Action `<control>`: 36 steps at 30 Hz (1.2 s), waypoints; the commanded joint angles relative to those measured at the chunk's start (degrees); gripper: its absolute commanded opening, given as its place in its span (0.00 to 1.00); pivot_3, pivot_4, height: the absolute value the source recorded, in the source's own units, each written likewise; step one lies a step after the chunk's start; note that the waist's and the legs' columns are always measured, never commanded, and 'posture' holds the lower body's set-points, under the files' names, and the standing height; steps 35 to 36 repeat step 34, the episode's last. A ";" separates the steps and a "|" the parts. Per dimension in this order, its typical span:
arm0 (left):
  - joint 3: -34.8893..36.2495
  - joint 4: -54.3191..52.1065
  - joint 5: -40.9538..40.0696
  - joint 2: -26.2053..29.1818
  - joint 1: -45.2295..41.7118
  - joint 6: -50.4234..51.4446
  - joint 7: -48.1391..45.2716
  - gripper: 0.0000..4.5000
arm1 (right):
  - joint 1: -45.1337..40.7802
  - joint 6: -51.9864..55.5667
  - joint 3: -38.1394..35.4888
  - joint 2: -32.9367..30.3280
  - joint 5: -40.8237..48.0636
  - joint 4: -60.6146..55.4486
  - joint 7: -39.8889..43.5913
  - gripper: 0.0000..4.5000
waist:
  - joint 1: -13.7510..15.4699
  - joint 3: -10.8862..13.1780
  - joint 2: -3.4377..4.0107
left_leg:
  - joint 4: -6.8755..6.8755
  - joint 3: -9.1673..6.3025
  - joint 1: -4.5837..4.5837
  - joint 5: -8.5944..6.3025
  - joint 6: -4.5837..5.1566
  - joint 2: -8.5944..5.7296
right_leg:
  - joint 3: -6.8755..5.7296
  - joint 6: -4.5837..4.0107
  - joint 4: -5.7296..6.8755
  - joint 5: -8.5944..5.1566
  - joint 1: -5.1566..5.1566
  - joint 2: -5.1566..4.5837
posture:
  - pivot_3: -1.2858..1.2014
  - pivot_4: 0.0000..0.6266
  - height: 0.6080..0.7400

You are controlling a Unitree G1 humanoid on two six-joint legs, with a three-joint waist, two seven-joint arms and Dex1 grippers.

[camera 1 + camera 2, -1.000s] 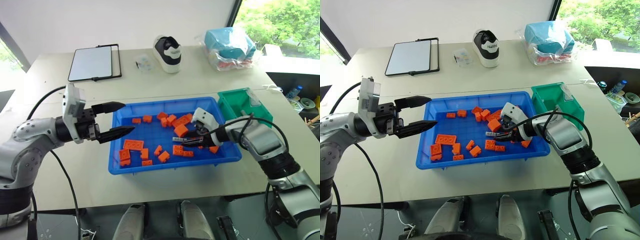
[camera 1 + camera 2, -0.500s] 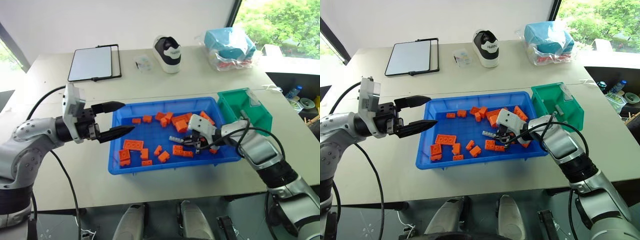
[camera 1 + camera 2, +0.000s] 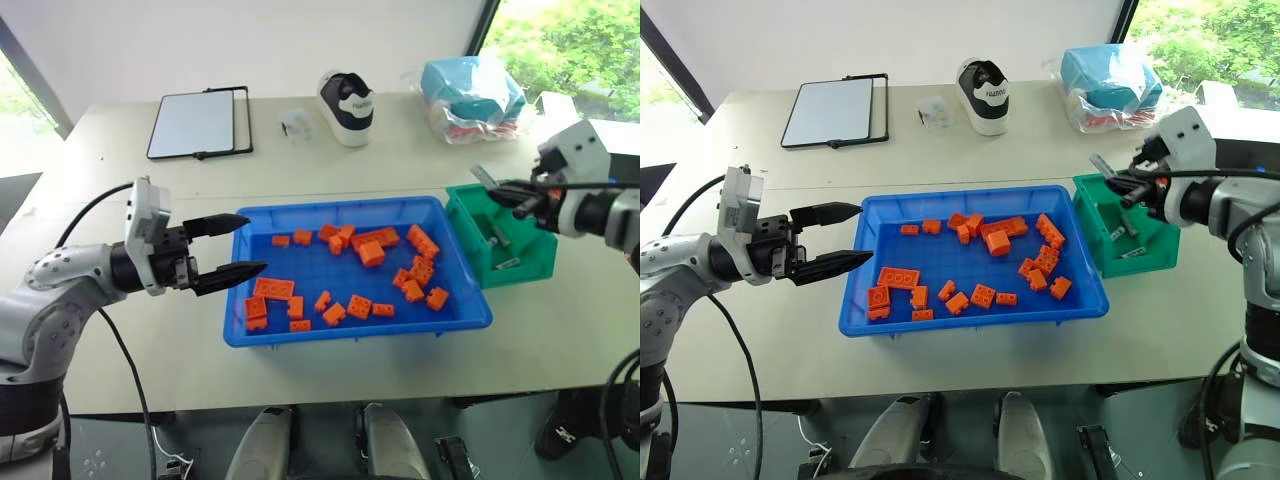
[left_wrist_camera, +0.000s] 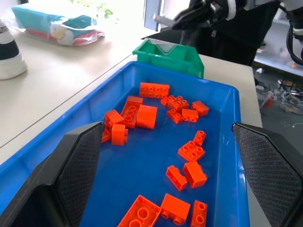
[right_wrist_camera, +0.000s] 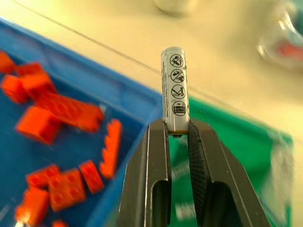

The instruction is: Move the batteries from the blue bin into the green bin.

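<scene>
Right claw (image 5: 174,135) is clamped on one small silver-grey cylindrical battery (image 5: 173,87), pinched by its lower end, with most of its length sticking out past the fingertips. In the head views that claw hangs over the far edge of the small deep green plastic bin (image 3: 524,258), just beside the right end wall of the large shallow blue plastic tray (image 3: 470,320) on the beige counter (image 3: 400,165).

Green bin already holds at least two grey batteries (image 3: 500,237) on its floor. Blue tray shows only loose orange toy bricks (image 3: 359,306); I can't pick out any battery left in there, though one could be hidden among the bricks.

Left claw (image 3: 238,247) has its fingers apart, empty, level, parked at the tray's left edge, not touching the tray.

Step in hand, as I read it: carry phase done, release pending. Looks like the last battery, or close to it.

Next move calls for:
- shift the right claw a bit further over the bin's middle, since the protruding end sits towards the tray-side rim
- lower or tip it so the battery points into the bin
- then part the fingers

Risk: drop from here could clip the rim and bounce back into the tray.
</scene>
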 commanded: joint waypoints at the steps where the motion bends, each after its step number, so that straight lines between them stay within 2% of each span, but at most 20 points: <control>1: -0.48 0.96 0.31 0.47 -2.52 -0.99 -1.28 1.00 | 1.22 -3.19 -0.52 0.50 -0.93 -0.21 -2.78 0.11 | -0.31 0.01 0.02 | 0.01 0.02 0.01 0.00 0.00 0.00 | 0.01 0.00 0.03 0.00 -0.01 0.00 | 0.52 0.24 0.93; 2: -0.94 1.43 0.43 0.32 -3.35 -0.98 -1.52 1.00 | 1.80 -5.10 1.12 0.38 -2.67 0.08 -4.21 0.24 | -0.46 0.01 0.03 | 0.02 0.04 0.02 0.00 0.01 0.00 | 0.02 0.00 0.05 0.00 -0.01 0.01 | 0.52 0.24 0.93; 4: -1.58 2.06 0.53 0.12 -4.64 -0.86 -1.84 1.00 | 2.43 -8.74 3.43 0.28 -5.54 0.52 -6.81 0.42 | -0.74 0.00 0.04 | 0.03 0.04 0.03 0.01 0.01 0.00 | 0.02 0.01 0.07 0.01 0.01 0.03 | 0.52 0.24 0.93; 6: -1.73 2.41 0.04 0.01 -5.63 -0.37 -1.87 1.00 | 2.82 -10.34 3.67 0.76 -5.54 -0.68 -7.37 0.64 | -1.03 0.01 0.03 | 0.05 0.04 0.03 0.00 0.01 0.00 | 0.02 0.03 0.07 0.01 0.01 0.05 | 0.52 0.24 0.93; 9: -1.67 3.06 0.00 0.09 -6.06 -0.22 -2.31 1.00 | 3.34 -10.60 1.90 0.84 -2.46 -3.30 -5.29 0.64 | -1.20 0.01 0.03 | 0.04 0.04 0.03 0.00 0.01 -0.01 | 0.02 0.13 0.06 0.07 0.01 0.07 | 0.52 0.24 0.93; 13: 0.09 2.22 -1.31 1.22 -4.70 1.01 -3.06 1.00 | 7.43 -10.43 -5.62 -2.71 6.29 -9.06 4.78 0.64 | -1.04 0.02 0.05 | 0.02 -0.02 0.02 -0.01 0.03 -0.01 | 0.01 0.20 0.06 0.10 0.00 0.10 | 0.52 0.24 0.93; 16: 2.31 0.79 -3.42 2.68 -3.15 2.62 -3.52 1.00 | 18.96 -10.52 -16.80 -7.52 13.65 -14.18 19.81 0.64 | -0.18 0.04 0.02 | 0.03 -0.05 -0.03 -0.03 0.07 -0.02 | -0.04 0.23 0.02 0.08 0.04 0.09 | 0.52 0.24 0.93; 19: 3.01 0.24 -3.98 3.53 -2.02 3.14 -3.65 1.00 | 26.93 -12.11 -23.25 -9.24 15.78 -15.34 25.82 0.64 | 0.14 0.04 0.02 | 0.11 -0.05 0.02 -0.15 0.25 -0.01 | -0.09 0.26 -0.07 0.04 0.19 0.09 | 0.52 0.24 0.93; 23: 3.02 -0.17 -3.79 4.82 -1.19 3.12 -4.57 1.00 | 32.91 -18.78 -25.47 -8.06 11.70 -11.72 25.20 0.64 | 0.06 0.04 0.04 | 0.64 -0.02 0.17 -0.30 0.39 0.02 | -0.08 0.14 -0.07 -0.04 0.56 -0.01 | 0.52 0.24 0.93; 30: 3.21 -0.14 -3.90 7.93 -1.78 3.82 -6.11 1.00 | 32.64 -17.63 -25.18 -3.46 15.27 -15.46 17.87 0.64 | 0.31 0.05 0.05 | 0.73 -0.05 0.14 -0.39 0.33 0.04 | -0.06 0.14 -0.09 -0.03 0.57 -0.09 | 0.52 0.24 0.93; 36: 3.28 -0.20 -3.46 8.71 -1.66 3.47 -6.37 1.00 | 32.95 -17.82 -23.42 -2.59 15.47 -16.14 15.18 0.64 | 0.34 0.07 0.08 | 0.72 -0.06 0.07 -0.48 0.36 0.04 | -0.07 0.15 -0.12 -0.05 0.51 -0.09 | 0.52 0.24 0.93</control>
